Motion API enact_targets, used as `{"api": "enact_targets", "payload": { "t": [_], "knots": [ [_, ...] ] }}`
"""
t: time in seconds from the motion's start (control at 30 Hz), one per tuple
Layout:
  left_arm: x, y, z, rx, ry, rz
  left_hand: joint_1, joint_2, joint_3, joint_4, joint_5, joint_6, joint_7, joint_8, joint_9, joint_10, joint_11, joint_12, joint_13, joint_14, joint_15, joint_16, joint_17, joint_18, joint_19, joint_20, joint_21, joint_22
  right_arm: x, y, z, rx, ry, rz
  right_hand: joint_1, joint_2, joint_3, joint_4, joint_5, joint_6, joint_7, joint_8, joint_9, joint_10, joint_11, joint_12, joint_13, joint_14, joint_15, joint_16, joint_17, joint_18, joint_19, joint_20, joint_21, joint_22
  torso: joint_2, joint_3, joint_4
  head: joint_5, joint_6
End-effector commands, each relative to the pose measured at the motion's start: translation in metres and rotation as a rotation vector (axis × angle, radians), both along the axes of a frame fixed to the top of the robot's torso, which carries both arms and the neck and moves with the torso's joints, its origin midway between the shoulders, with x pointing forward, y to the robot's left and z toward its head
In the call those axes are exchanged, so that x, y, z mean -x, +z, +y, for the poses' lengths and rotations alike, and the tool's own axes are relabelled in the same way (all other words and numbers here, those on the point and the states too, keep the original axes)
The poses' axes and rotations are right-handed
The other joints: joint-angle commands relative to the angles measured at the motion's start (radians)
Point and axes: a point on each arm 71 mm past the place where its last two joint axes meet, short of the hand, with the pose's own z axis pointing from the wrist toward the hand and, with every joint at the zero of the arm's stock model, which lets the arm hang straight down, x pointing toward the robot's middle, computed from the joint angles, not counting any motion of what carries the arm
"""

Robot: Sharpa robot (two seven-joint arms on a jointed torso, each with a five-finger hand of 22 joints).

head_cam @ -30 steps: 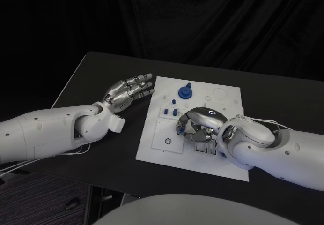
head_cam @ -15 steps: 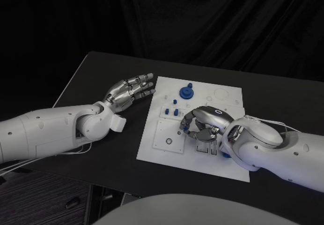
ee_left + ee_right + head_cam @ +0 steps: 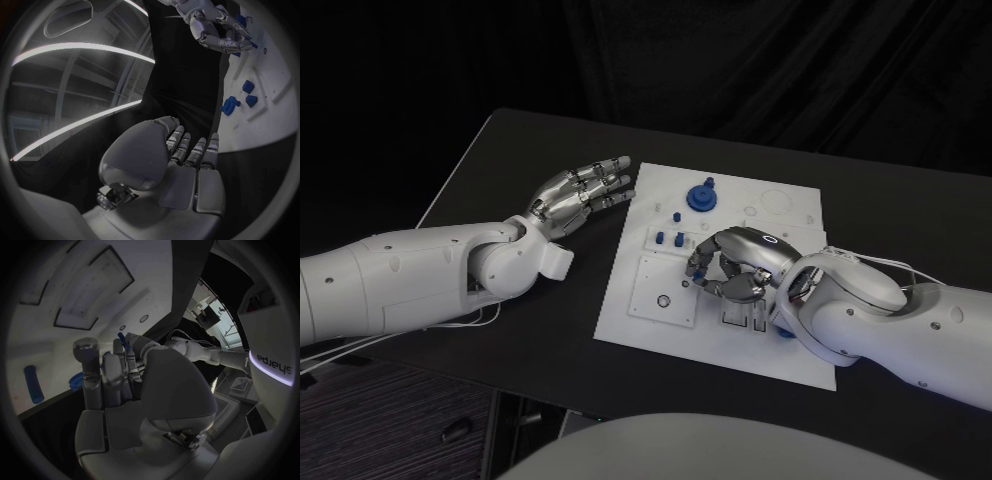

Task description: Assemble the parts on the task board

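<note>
The white task board (image 3: pixel 783 205) lies mid-table. A round blue part with a knob (image 3: pixel 700 196) stands near its far edge, and small blue pegs (image 3: pixel 669 239) stand just nearer. My right hand (image 3: pixel 730 265) is curled over the board's middle; a small blue peg (image 3: pixel 123 338) sticks up at its fingertips, seemingly pinched. A blue cylinder (image 3: pixel 31 385) lies on the board beside that hand. My left hand (image 3: pixel 584 190) hovers flat beside the board's far left corner, fingers apart and holding nothing. The left wrist view also shows the right hand (image 3: pixel 215 29) and blue parts (image 3: pixel 230 105).
The black table (image 3: pixel 531 150) runs left of the board under my left arm, its left edge close by. My right forearm (image 3: pixel 877 310) lies across the board's near right corner.
My right hand has shifted slightly toward the board's right and turned a little over its middle. The left hand has stayed where it was.
</note>
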Motion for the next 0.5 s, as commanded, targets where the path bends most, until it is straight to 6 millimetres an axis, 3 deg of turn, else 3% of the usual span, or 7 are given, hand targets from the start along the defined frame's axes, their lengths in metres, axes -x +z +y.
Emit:
{"api": "enact_targets", "payload": {
  "t": [0.03,0.2,0.37,0.4,0.5],
  "knots": [
    [0.0005,-0.0001,-0.0019,0.022,-0.008,0.003,-0.003,-0.010,0.002,0.003,-0.007,0.006,0.002,0.005,0.002,-0.001,0.004,0.000,0.001,0.006,0.003,0.007,0.001,-0.006,0.010,0.000,0.004,-0.001,-0.0012,0.0004,0.0015,-0.014,-0.001,0.009,0.013,0.005,0.001,-0.015,-0.017,0.010,0.002,-0.008,0.002,0.010,-0.002,-0.007,-0.003,0.007,-0.003,0.002,-0.001,-0.007,0.006,0.000,0.006,0.087,0.001,0.0013,0.0008,0.000,0.000],
    [0.0006,-0.0004,-0.0028,0.023,-0.011,0.005,-0.003,-0.010,0.002,0.003,-0.007,0.006,0.002,0.005,0.002,-0.001,0.004,0.000,0.001,0.006,0.003,0.007,0.001,-0.006,0.010,0.000,0.004,-0.001,-0.0022,-0.0009,0.0051,-0.004,0.009,0.007,0.029,0.003,0.004,-0.035,-0.032,0.016,0.004,-0.022,0.000,0.016,-0.002,-0.013,-0.007,0.043,-0.004,0.055,0.067,-0.023,0.042,-0.002,0.103,0.110,0.002,0.0016,0.0012,0.000,0.000],
    [0.0007,-0.0007,-0.0030,0.023,-0.013,0.007,-0.004,-0.010,0.003,0.005,-0.006,0.008,0.003,0.006,0.002,0.000,0.003,0.001,0.001,0.006,0.003,0.007,0.002,-0.007,0.010,0.000,0.004,-0.001,-0.0029,-0.0016,0.0087,0.008,0.021,-0.007,0.043,-0.003,0.008,-0.053,-0.050,0.019,0.006,-0.035,-0.004,0.018,-0.001,-0.017,-0.009,0.041,-0.004,0.050,0.058,-0.022,0.043,-0.002,0.102,0.109,0.002,0.0015,-0.0009,0.002,0.000],
    [0.0007,-0.0007,-0.0032,0.023,-0.014,0.008,-0.004,-0.010,0.003,0.005,-0.005,0.009,0.004,0.006,0.002,0.000,0.003,0.002,0.001,0.006,0.003,0.007,0.001,-0.007,0.009,0.000,0.004,-0.002,-0.0031,-0.0019,0.0098,0.012,0.024,-0.009,0.051,-0.003,0.018,-0.060,-0.089,0.022,0.008,-0.045,-0.008,0.019,0.001,-0.020,-0.011,0.040,-0.003,0.048,0.056,-0.022,0.041,-0.002,0.102,0.108,0.003,0.0016,-0.0015,0.002,0.000],
    [0.0007,-0.0009,-0.0037,0.023,-0.017,0.010,-0.004,-0.010,0.003,0.005,-0.005,0.009,0.004,0.006,0.002,0.000,0.003,0.002,0.001,0.006,0.003,0.007,0.001,-0.007,0.009,0.000,0.004,-0.002,-0.0032,-0.0026,0.0114,0.020,0.029,-0.012,0.052,-0.005,0.021,-0.063,-0.096,0.022,0.008,-0.049,-0.009,0.019,0.001,-0.022,-0.012,0.038,-0.002,0.046,0.052,-0.021,0.040,-0.002,0.099,0.107,0.003,0.0018,-0.0008,0.002,0.000]
  ]
}}
